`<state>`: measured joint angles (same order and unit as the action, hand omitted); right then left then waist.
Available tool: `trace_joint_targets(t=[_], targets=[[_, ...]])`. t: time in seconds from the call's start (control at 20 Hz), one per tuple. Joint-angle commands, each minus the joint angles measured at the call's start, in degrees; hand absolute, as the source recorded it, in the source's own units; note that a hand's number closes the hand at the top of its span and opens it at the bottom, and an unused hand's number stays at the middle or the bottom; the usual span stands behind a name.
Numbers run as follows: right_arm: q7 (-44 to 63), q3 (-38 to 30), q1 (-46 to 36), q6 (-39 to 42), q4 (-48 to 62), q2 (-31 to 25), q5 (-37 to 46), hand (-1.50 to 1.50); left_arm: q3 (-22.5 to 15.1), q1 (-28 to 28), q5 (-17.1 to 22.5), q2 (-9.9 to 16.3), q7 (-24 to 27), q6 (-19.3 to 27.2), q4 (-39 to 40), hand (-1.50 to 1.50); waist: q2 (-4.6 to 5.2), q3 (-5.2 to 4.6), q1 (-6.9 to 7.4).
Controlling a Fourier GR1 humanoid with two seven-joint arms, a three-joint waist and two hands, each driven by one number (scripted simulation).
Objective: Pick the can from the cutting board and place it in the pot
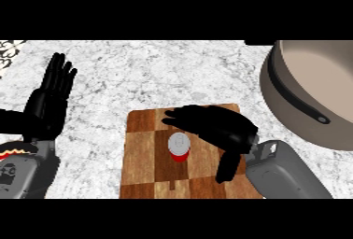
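A wooden cutting board [148, 158] with a checkered grain lay on the pale marbled counter [165, 70], reaching down to the lower edge of the head view. On it stood the can [179, 145], seen almost straight from above: a silvery round top with a red side showing along its lower rim. It sat upright near the middle of the board.

The robot's right hand [217, 126] came in from the lower right on its grey forearm and was spread over the upper right part of the board. Its fingers pointed leftward above the can, gently curved rather than clenched, and the thumb [228, 165] hung down just to the right of the can. The hand therefore bracketed the can from above and from the right (whether any finger actually touched it could not be made out), and nothing was closed round it; the can's top remained fully visible between fingers and thumb.

The pot [289, 100], a large round vessel with a beige inside, a dark rim band and a dark handle, stood at the upper right, cut by the view's edge and apart from the board.

The left hand [50, 100] rested at the left edge of the view, open, with straight fingers pointing up, well away from the board and holding nothing.
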<state>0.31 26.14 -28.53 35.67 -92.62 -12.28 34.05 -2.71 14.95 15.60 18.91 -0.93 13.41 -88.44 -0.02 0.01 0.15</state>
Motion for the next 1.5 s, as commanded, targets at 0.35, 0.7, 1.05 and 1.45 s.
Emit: trace_joint_targets(t=[0.35,0.7,1.05,1.45], targets=[[2.98,0.56,1.83,-0.66,1.78,5.14,10.25,-1.50,3.14,-0.91,-2.52,-2.68,2.34,-3.01,1.24,0.00,-0.01,-0.02,-0.04],[-3.81,2.99,2.62,-10.02,13.49,10.25,16.61,-1.50,4.81,-0.40,-1.92,-1.89,-4.18,-4.28,-3.93,0.00,0.00,0.01,0.29],[-3.43,5.46,-1.73,-14.38,20.78,12.19,14.49,-1.50,4.51,-0.85,-5.70,-4.86,-1.21,-3.97,-1.82,0.00,0.04,0.00,0.31],[-14.40,11.81,3.00,-20.36,22.15,12.25,20.29,1.50,5.23,0.13,-5.70,-5.97,-1.83,-3.71,-0.83,0.00,0.04,0.01,0.31]])
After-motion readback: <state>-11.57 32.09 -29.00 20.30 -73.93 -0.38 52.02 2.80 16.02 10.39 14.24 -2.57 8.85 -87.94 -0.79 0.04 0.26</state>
